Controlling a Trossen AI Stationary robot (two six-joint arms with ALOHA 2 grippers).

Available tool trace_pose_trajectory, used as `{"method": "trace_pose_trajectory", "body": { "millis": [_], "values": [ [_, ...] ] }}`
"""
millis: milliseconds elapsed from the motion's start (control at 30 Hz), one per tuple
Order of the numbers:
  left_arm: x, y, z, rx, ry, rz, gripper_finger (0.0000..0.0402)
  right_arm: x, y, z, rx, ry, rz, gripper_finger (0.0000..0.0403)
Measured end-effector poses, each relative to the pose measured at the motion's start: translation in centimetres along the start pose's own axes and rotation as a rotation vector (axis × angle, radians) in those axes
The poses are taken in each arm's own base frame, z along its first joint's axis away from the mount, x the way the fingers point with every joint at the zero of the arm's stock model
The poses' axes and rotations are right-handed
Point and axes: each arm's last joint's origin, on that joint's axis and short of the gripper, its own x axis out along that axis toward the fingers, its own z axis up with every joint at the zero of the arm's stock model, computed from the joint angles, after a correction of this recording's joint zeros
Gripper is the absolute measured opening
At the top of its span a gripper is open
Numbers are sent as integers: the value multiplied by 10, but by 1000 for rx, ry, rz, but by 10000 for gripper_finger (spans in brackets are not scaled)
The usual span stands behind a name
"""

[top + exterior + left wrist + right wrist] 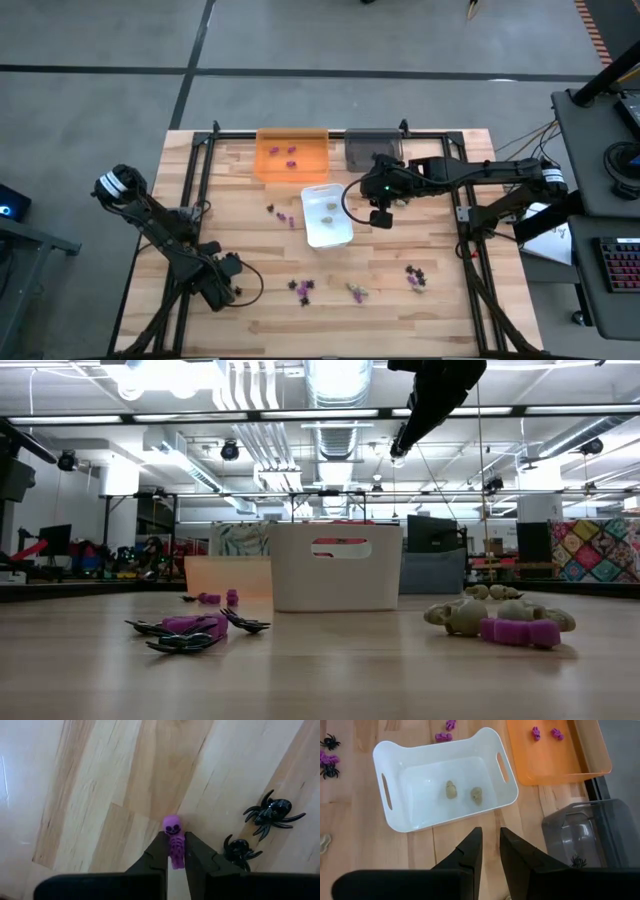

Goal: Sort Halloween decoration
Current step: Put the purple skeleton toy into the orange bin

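Observation:
My left gripper (175, 851) is low over the table's near left part (228, 291) and is shut on a tiny purple skeleton figure (172, 832). Two black spiders (272, 813) lie just beside it. My right gripper (490, 840) hangs high above the table beside the white tray (327, 214), narrowly open with nothing between its fingers. The white tray (440, 815) holds two beige pieces (451, 790). Purple pieces (544, 733) lie in the orange tray (292, 153), and a black spider (577, 861) lies in the grey tray (372, 148). My left gripper pinches the purple skeleton by its body (176, 854) between the two fingers. The head (171, 825) sticks out beyond the fingertips. The fingers lie along the figure. I cannot tell whether the figure is clear of the table.
Loose pieces lie on the wood: purple ones (278, 212) left of the white tray, a purple and black group (301, 288), beige ones (355, 291), and another purple and black group (414, 277). In the low view, beige skulls (480, 612) and spiders (185, 630) sit near the camera.

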Motion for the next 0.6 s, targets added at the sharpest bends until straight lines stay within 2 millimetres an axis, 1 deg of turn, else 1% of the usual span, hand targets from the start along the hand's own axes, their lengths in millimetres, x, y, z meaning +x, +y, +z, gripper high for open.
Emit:
{"method": "trace_pose_trajectory", "body": {
  "millis": [167, 367, 467, 600],
  "values": [
    [-10, -2, 2, 7, -5, 9, 5, 0, 0, 0, 4, 1, 0, 59],
    [-36, -5, 9, 10, -56, 34, 2, 0, 1, -1, 21, 12, 2, 59],
    [-54, -7, 15, 14, -141, 46, 1, -1, 3, -3, 14, 25, 6, 59],
    [-82, -10, 27, 50, -311, 32, 1, -2, 8, -4, 1, 41, 17, 59]
  ]
}}
